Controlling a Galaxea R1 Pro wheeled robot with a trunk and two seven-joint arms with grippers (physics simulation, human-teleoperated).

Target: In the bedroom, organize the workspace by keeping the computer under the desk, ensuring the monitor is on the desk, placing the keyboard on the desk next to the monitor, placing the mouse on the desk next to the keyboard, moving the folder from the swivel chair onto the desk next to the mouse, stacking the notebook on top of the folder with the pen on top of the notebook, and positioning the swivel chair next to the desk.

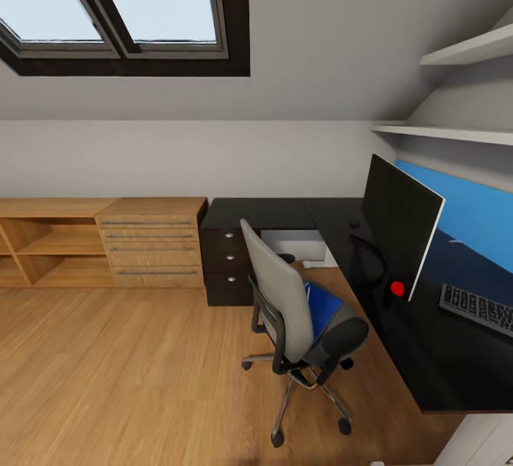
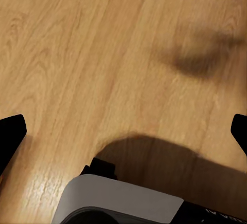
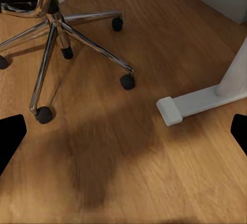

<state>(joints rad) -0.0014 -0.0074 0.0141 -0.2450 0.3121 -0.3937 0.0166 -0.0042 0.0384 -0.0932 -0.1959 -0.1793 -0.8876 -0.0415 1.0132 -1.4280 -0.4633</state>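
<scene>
The desk (image 1: 399,352) runs along the right wall, bearing the monitor (image 1: 399,227) upright with the keyboard (image 1: 476,307) just beside it. The swivel chair (image 1: 285,309) stands near the desk, the folder (image 1: 324,306) on its seat. Both grippers' fingers (image 2: 11,134) (image 3: 11,136) are spread wide, released, above the wooden floor (image 1: 128,380).

The swivel chair (image 1: 299,323) backrest hides most of the blue folder (image 1: 322,306) lying on its seat. The keyboard (image 1: 479,308) is cut off by the head view's right edge. The monitor (image 1: 397,227) hides part of the desk (image 1: 399,352) behind it. A small dark object (image 1: 354,224) on the desk is too small to identify.
</scene>
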